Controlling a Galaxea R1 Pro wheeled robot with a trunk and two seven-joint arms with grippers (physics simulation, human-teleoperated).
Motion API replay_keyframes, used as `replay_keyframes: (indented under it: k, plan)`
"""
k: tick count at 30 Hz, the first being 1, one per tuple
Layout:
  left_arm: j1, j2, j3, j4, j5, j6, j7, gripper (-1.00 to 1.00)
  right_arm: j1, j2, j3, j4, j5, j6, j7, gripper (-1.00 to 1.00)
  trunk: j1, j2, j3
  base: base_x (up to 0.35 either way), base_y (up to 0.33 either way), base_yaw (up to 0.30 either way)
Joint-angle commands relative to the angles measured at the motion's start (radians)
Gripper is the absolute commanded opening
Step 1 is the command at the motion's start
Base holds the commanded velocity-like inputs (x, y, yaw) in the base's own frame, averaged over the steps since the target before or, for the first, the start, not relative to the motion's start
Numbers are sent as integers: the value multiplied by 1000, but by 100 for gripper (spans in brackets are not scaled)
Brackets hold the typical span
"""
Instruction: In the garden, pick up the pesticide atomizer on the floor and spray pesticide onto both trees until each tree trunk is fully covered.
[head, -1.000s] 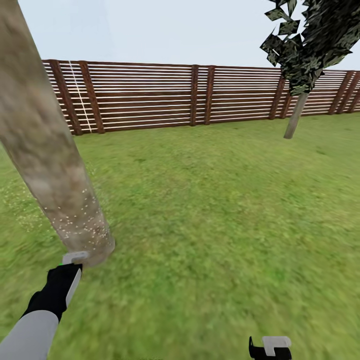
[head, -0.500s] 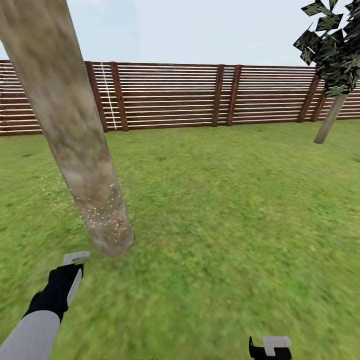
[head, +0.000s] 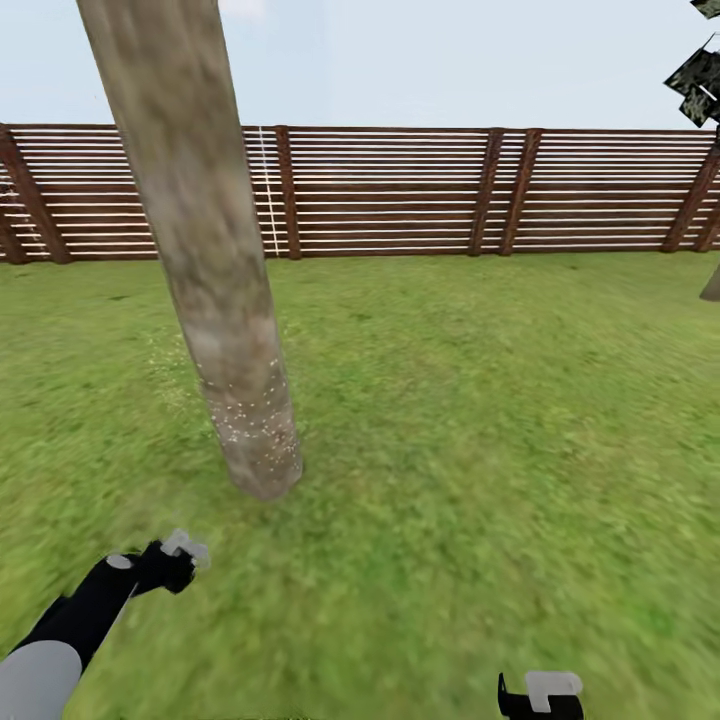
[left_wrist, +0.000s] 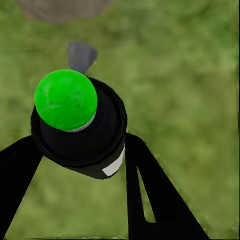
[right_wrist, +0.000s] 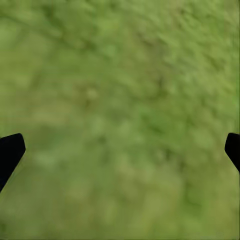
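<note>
Right gripper (head: 540, 692): bottom edge of head view; fingertips sit wide apart over grass in its wrist view, released and empty.
Left gripper (left_wrist: 75, 165): clenched on the pesticide atomizer (left_wrist: 80, 125) (green-topped here); lower left of head view.
Near tree trunk (head: 215, 290): left of centre, white specks on the base only; upper trunk bare, so judged partly sprayed.
Second tree (head: 712, 285): right edge, before the fence (head: 400, 190); apparently unsprayed.
Change: view panned; trunk shifted rightward in frame, left arm now angled toward it.
</note>
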Motion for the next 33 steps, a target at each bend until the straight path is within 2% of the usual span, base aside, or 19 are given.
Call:
replay_keyframes:
  k: [1, 3, 4, 7, 9, 10, 13, 14, 15, 16, 19, 21, 22, 24, 25, 28, 30, 31, 33]
  plan:
    - [0, -1, -2, 20, -62, -32, -33, -100, 0, 0, 0, 0, 0, 0, 0, 100, 0, 0, 0, 0, 0, 229]
    - [0, -3, -9, 31, -130, -51, -100, -100, 0, 1, -1, -2, -1, 0, 0, 100, 0, 0, 0, 0, 0, 96]
    - [0, -3, -12, 32, -146, -54, -136, -100, -1, 2, -1, -4, -2, 0, 1, 100, 0, 0, 0, 0, 0, 23]
    - [0, -2, -13, 33, -157, -84, -196, -100, -1, 5, 1, -18, 5, 1, 7, 100, 0, 0, 0, 0, 0, 9]
    - [0, -2, -14, 36, -159, -110, -215, -100, -1, 7, 3, -105, 42, 4, 63, 100, 0, 0, 0, 0, 0, 1]
    - [0, -1, -15, 47, -168, -115, -219, -100, -1, 8, 2, -157, 69, 5, 140, 100, 0, 0, 0, 0, 0, 0]
    - [-1, -3, -14, 87, -261, -169, -258, -100, -11, 8, 3, -272, 161, 53, 473, 100, 0, 0, 0, 0, 0, 0]
    - [-2, -3, -14, 89, -272, -182, -277, -100, -25, 8, 3, -299, 202, 61, 588, 100, 0, 0, 0, 0, 0, 0]
    - [-2, -4, -14, 90, -275, -187, -286, -100, -34, 8, 3, -314, 235, 69, 657, 100, 0, 0, 0, 0, 0, 0]
    - [-2, -8, -14, 91, -279, -191, -292, -100, -43, 8, 2, -349, 294, 93, 743, 100, 0, 0, 0, 0, 0, 0]
    - [-4, -11, -11, 91, -284, -191, -340, -100, -54, 12, 3, -391, 318, 125, 804, 100, 0, 0, 0, 0, 0, 0]
    - [-8, -12, -11, 89, -287, -189, -410, -100, -56, 19, 5, -426, 322, 130, 924, 100, 0, 0, 0, 0, 0, 0]
    - [-10, -12, -11, 87, -287, -188, -433, -100, -56, 28, 19, -456, 323, 133, 960, 100, 0, 0, 0, 0, 0, 0]
    - [-11, -12, -10, 86, -288, -188, -490, -100, -69, 42, 90, -489, 322, 198, 1048, 100, 0, 0, 0, 0, 0, 0]
    - [-10, -12, -10, 85, -288, -187, -511, -100, -99, 45, 111, -495, 321, 253, 1096, -100, 0, 0, 0, 0, 0, 0]
    - [-8, -19, -22, 85, -289, -182, -523, -100, -129, 49, 128, -499, 321, 296, 1141, -100, 0, 0, 0, 0, 0, 0]
    - [-11, -41, -73, 84, -290, -177, -523, -100, -132, 55, 134, -500, 322, 299, 1145, -100, 0, 0, 0, 0, 0, 0]
    - [-14, -53, -87, 83, -290, -177, -522, -100, -132, 66, 154, -501, 322, 299, 1145, -100, 0, 0, 0, 0, 0, 0]
    - [-17, -85, -99, 82, -292, -168, -519, -100, -133, 87, 229, -515, 322, 300, 1144, -100, 0, 0, 0, 0, 0, 0]
